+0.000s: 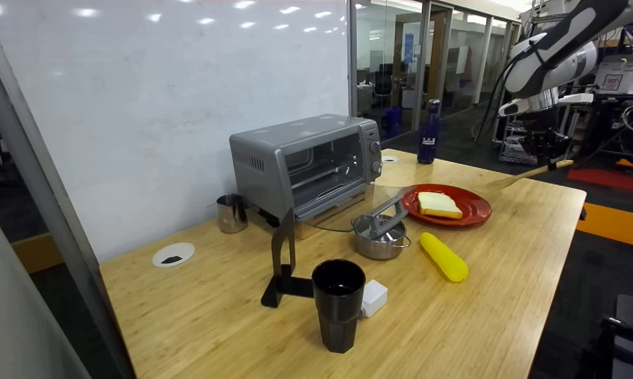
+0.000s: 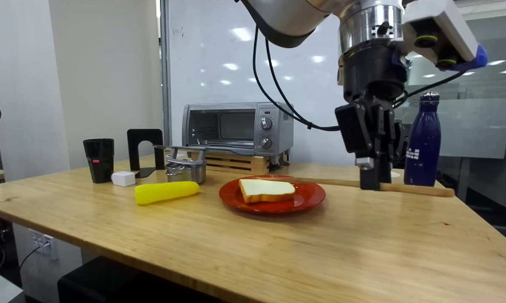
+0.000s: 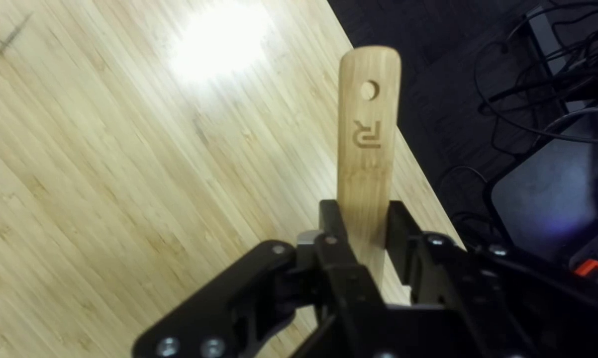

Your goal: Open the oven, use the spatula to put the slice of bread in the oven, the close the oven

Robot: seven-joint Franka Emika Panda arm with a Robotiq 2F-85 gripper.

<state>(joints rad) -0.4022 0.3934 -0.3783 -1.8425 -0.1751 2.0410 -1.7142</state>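
While gripper [image 3: 362,215] pinches spatula [image 3: 368,164] by handle, lower pt. is hidden in wrist view b/c gripper's in front.

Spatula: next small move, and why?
I'd probably ease the blade of the spatula toward the slice of bread, lining it up with a bottom edge. The gripper holds the handle, the bread sits on the red plate, not the blade, and the oven door looks lowered.
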